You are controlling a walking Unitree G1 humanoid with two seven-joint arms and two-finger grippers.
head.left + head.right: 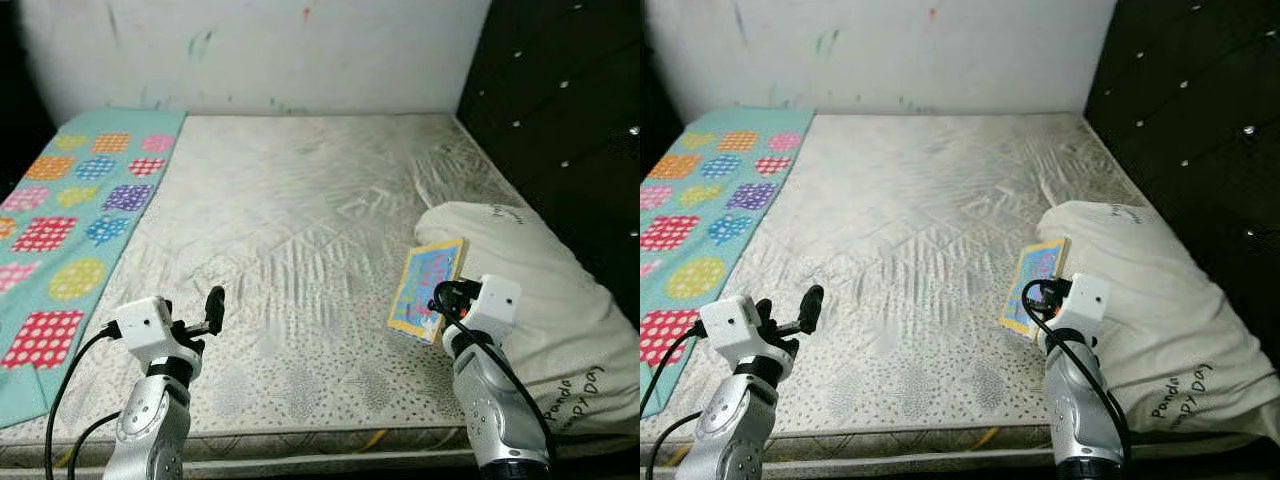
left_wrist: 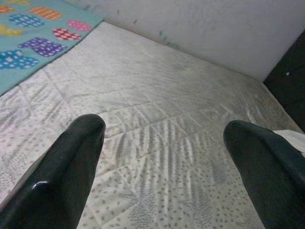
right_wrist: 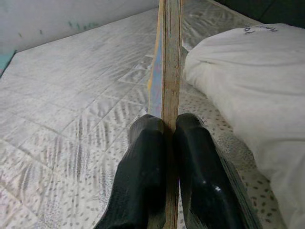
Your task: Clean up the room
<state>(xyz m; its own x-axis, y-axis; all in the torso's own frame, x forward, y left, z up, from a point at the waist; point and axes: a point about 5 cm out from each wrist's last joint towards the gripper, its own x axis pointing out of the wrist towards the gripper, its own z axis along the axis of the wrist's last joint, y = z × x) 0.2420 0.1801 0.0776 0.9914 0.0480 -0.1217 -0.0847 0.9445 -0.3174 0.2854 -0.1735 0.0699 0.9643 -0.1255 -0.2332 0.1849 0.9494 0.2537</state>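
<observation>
1. While both arms sit over the near edge of the mattress (image 1: 300, 230), the right gripper (image 3: 167, 129) is clamped tight on a thin book (image 1: 427, 288), fingers (image 3: 145, 162) squeezing its lower edge from both sides.
2. That book stands on edge, lifted off the mattress, just beside the white pillow (image 1: 540, 300) lying along the mattress's right side.
3. Left gripper (image 1: 212, 310) hovers over the mattress's near left part, fingers (image 2: 71, 162) spread wide, holding nothing.
4. Further back, a teal blanket (image 1: 70, 220) with colourful dotted patches covers the mattress's left strip.
5. Past the mattress's far end is a scuffed white wall (image 1: 260, 50); a dark tufted headboard (image 1: 560, 110) runs behind the pillow.
</observation>
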